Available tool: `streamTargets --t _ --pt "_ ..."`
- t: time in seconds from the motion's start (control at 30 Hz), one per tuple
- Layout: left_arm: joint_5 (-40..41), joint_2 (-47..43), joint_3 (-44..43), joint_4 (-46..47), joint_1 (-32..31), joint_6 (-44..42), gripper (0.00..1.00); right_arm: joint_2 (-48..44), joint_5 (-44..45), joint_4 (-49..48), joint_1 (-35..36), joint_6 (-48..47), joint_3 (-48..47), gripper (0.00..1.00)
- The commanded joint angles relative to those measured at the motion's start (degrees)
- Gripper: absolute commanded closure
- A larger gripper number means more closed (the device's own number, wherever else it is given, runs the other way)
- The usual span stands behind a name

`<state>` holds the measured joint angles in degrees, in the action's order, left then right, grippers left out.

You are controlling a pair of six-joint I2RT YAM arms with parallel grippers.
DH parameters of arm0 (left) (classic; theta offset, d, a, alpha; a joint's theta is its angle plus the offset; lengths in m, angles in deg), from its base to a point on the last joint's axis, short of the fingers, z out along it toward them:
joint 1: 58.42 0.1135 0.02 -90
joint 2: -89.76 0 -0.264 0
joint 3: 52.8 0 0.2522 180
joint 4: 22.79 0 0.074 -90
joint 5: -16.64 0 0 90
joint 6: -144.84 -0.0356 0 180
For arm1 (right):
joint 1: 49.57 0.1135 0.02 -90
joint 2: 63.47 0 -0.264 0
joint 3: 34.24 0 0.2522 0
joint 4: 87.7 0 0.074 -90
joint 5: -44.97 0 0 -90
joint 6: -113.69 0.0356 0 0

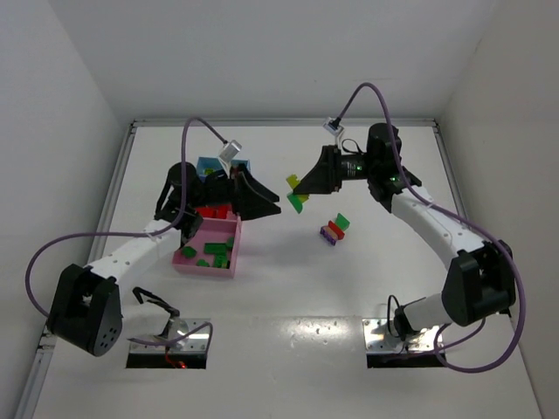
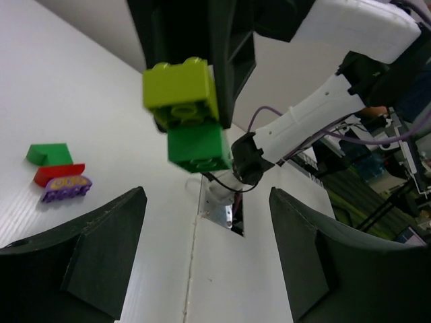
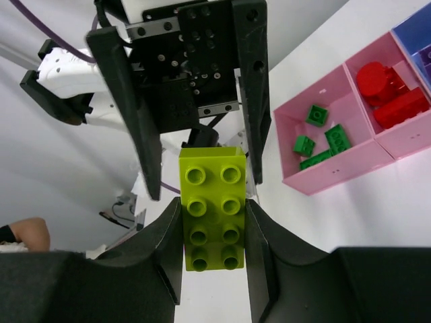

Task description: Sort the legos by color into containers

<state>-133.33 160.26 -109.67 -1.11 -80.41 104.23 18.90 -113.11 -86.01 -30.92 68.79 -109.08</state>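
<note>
My right gripper (image 1: 303,189) is shut on a lime brick (image 3: 212,178) and holds it in the air; a green brick (image 2: 197,148) is stuck to the lime one (image 2: 178,91). My left gripper (image 1: 276,206) is open and empty, its fingers (image 2: 101,249) spread and facing the held bricks from close by. Pink compartments (image 1: 194,266) hold several green bricks (image 3: 323,138) and red bricks (image 3: 387,94). A blue compartment (image 1: 210,164) lies beyond. A green, red and purple stack (image 1: 334,230) lies on the table and also shows in the left wrist view (image 2: 59,173).
The white table has raised walls at the left, right and back. The arm bases sit at the near edge, with purple cables looping over both arms. The trays lie under the left arm.
</note>
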Motion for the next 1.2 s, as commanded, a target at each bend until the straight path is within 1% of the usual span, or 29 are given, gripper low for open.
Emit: streamTargets --t 0.0,0.2,0.47,0.57,0.6,0.67,0.7,0.8,0.83,0.9,0.97,1.0,1.03,1.07,1.1,1.13,1.17 --pt "0.3 1.7 -3.6 9.2 -1.6 4.1 0.20 1.0 -1.4 -5.0 1.2 2.7 -1.0 0.91" --pt "0.8 3.2 -6.0 9.2 -2.7 4.1 0.20 1.5 -0.8 -6.1 1.7 2.7 -1.5 0.91" --pt "1.3 5.8 -7.6 6.2 -3.8 2.5 0.20 1.5 -0.8 -6.1 2.4 2.7 -2.0 0.91" --pt "1.3 6.4 -8.3 4.6 -4.3 1.9 0.29 1.5 -0.8 -6.1 2.9 2.7 -2.0 0.91" --pt "1.3 6.4 -8.9 4.0 -4.3 1.2 0.40 1.5 -0.8 -6.1 2.9 2.7 -2.0 0.91" --pt "1.3 6.4 -8.9 2.5 -4.3 0.4 0.51 1.5 -0.8 -6.1 2.9 2.7 -2.0 0.91" --pt "1.3 6.4 -9.5 1.7 -4.3 -0.2 0.62 1.5 -0.8 -6.1 2.9 2.7 -2.0 0.91" --pt "1.3 6.4 -9.5 -2.5 -4.3 -2.3 0.84 1.5 -0.8 -6.1 1.7 2.2 -2.5 0.91" --pt "1.3 5.5 -8.9 -3.4 -4.3 -3.3 0.85 1.5 -0.8 -6.1 1.6 1.7 -2.6 0.91" --pt "1.3 3.8 -7.3 -5.3 -4.3 -4.5 0.85 1.5 -0.8 -4.7 -0.3 0.0 -4.0 0.91" --pt "1.3 0.4 -5.8 -10.6 -4.3 -8.9 0.85 1.5 -0.8 -1.7 -1.3 -2.7 -5.7 0.91" --pt "1.3 -0.6 -5.8 -15.4 -4.3 -12.3 0.85 1.0 -0.8 0.0 -1.3 -4.5 -6.3 0.91" --pt "1.3 -1.4 -7.4 -20.9 -3.6 -16.4 0.85 1.0 -0.8 4.8 -2.1 -9.0 -6.9 0.91" --pt "1.3 -1.9 -8.8 -33.9 -3.0 -26.3 0.85 1.0 -0.3 7.9 -2.7 -11.8 -8.1 0.91" --pt "2.9 -2.6 -10.6 -41.3 -2.4 -32.2 0.85 0.4 0.6 11.0 -2.7 -14.7 -8.1 0.91" --pt "4.9 -2.6 -14.9 -48.8 -1.7 -38.5 0.85 -0.1 0.6 15.5 -2.7 -19.2 -8.7 0.91" --pt "7.7 -2.6 -17.2 -62.5 -1.1 -50.7 0.85 -0.1 1.4 17.2 -2.7 -21.1 -8.7 0.91"
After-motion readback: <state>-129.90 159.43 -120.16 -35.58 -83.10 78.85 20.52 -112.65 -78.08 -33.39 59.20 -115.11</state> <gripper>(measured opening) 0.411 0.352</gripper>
